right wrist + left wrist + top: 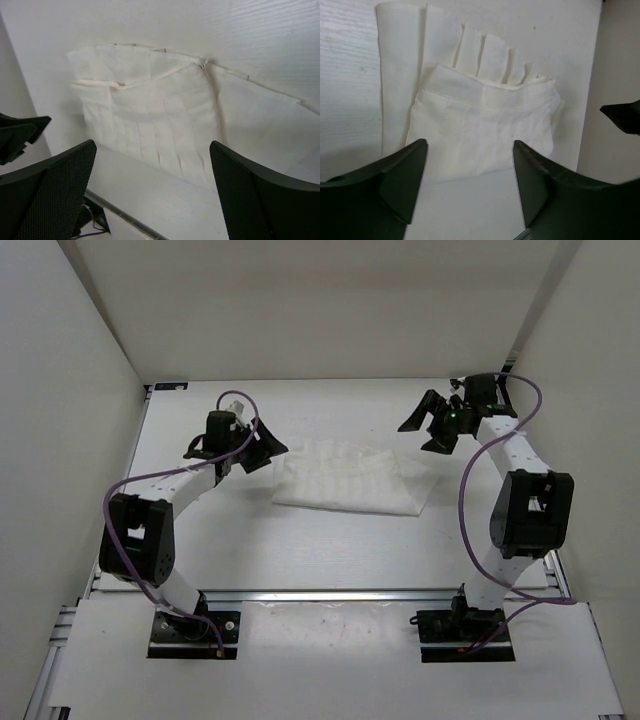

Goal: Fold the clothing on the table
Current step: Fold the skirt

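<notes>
Smooth white table (300, 555), thin pleated white clothing (352, 483), folded rough rectangle

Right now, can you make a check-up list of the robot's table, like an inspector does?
Surface: white table, flat.
Job's things: white pleated clothing lies partly folded in the middle, between the arms.
Clutter: nothing seen.
Grippers: left gripper open and empty, close by the clothing's left edge; right gripper open and empty, apart from the clothing, off its far right corner.
Cables: a purple cable loops along each arm, off the cloth.
Surroundings: white walls; aluminium rail along the near edge.
</notes>
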{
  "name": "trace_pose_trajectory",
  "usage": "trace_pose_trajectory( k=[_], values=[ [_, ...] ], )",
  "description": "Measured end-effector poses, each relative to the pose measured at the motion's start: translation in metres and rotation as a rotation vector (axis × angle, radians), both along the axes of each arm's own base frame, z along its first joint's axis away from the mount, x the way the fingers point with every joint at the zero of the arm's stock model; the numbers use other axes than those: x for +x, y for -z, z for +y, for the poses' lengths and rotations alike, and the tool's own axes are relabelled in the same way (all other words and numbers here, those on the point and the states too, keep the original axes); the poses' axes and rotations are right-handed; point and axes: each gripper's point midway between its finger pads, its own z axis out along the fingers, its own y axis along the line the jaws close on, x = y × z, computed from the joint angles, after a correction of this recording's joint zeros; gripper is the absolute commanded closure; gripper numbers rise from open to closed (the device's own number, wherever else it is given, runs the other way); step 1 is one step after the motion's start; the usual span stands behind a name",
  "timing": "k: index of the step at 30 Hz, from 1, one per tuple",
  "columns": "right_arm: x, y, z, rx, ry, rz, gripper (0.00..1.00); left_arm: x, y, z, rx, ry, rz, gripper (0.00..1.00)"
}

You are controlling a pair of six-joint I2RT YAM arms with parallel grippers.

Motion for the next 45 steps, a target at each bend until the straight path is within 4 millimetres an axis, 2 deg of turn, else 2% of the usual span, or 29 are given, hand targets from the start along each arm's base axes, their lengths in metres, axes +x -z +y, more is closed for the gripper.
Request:
trace_pose_trajectory(
  k=[1, 2, 3, 5, 7, 12, 15, 17, 22, 28, 32, 45],
  values=[
    [-0.001, 0.0, 0.004, -0.036, -0.015, -0.002, 0.01, 0.0, 0.006, -0.002, 0.025, 0.016, 0.017, 0.34],
    [-0.004, 0.002, 0.007, -0.074, -0.025, 0.005, 0.01, 0.001, 0.011, -0.005, 0.048, 0.031, 0.031, 0.52],
    [-0.01, 0.007, 0.008, -0.107, -0.034, 0.021, 0.01, 0.002, 0.015, -0.008, 0.074, 0.051, 0.048, 0.78],
    [-0.025, 0.019, 0.011, -0.154, -0.053, 0.064, 0.01, 0.007, 0.021, -0.013, 0.128, 0.083, 0.061, 0.99],
    [-0.045, 0.035, 0.005, -0.177, -0.046, 0.118, 0.01, 0.009, 0.024, -0.014, 0.169, 0.104, 0.065, 1.0],
    [-0.091, 0.07, -0.026, -0.19, 0.03, 0.269, 0.01, 0.006, 0.03, -0.013, 0.216, 0.135, 0.077, 1.0],
    [-0.105, 0.085, -0.035, -0.183, 0.058, 0.323, 0.0, 0.007, 0.042, -0.012, 0.237, 0.146, 0.098, 1.0],
    [-0.111, 0.092, -0.033, -0.171, 0.054, 0.337, 0.01, 0.006, 0.055, -0.011, 0.254, 0.153, 0.127, 1.0],
    [-0.11, 0.1, -0.024, -0.111, 0.051, 0.326, 0.01, -0.003, 0.086, -0.012, 0.296, 0.173, 0.199, 1.0],
    [-0.097, 0.107, -0.017, -0.07, 0.065, 0.302, 0.01, -0.012, 0.102, -0.013, 0.317, 0.178, 0.229, 1.0],
    [-0.094, 0.113, -0.017, -0.069, 0.074, 0.311, 0.01, -0.022, 0.117, -0.012, 0.329, 0.183, 0.266, 1.0],
    [-0.092, 0.118, -0.03, -0.115, 0.107, 0.31, 0.01, -0.023, 0.118, -0.017, 0.311, 0.183, 0.251, 1.0]
  ],
)
